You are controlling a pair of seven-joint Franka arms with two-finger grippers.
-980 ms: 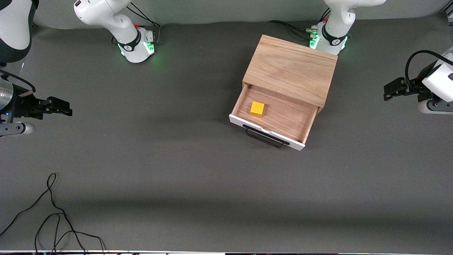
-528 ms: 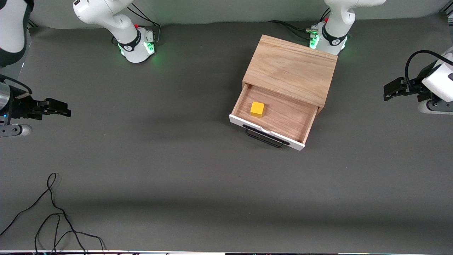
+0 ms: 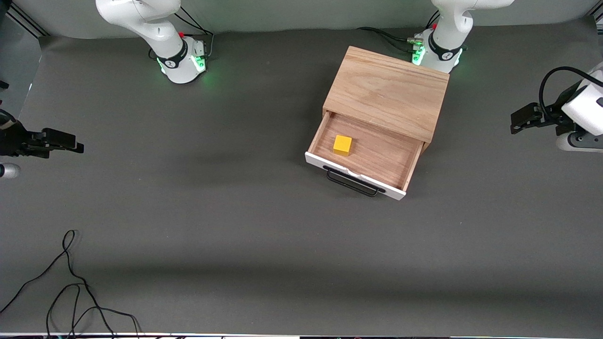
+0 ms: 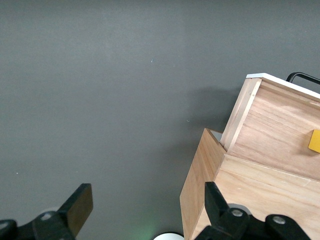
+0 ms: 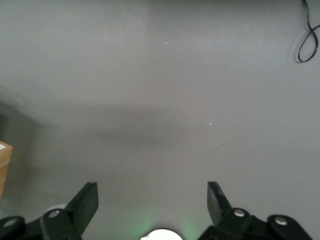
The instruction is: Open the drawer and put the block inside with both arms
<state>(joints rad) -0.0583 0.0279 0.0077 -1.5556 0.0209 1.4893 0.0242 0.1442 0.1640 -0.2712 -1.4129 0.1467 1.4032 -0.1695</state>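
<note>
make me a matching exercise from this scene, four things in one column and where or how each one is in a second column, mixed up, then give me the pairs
1. block
2. drawer
3. left gripper
4. black cable

A. pulled out of the wooden box
B. open, holding nothing
C. lying on the table, at the right arm's end
D. resting inside the drawer

Pairs: 1-D, 2-A, 3-B, 4-C

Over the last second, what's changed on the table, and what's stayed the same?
Only the right gripper moved: it drew back toward the right arm's end of the table, empty and open, and its arm has mostly left the front view. The left gripper waits open at the left arm's end. The drawer stays pulled open with the block lying inside; nothing was grasped or released.
</note>
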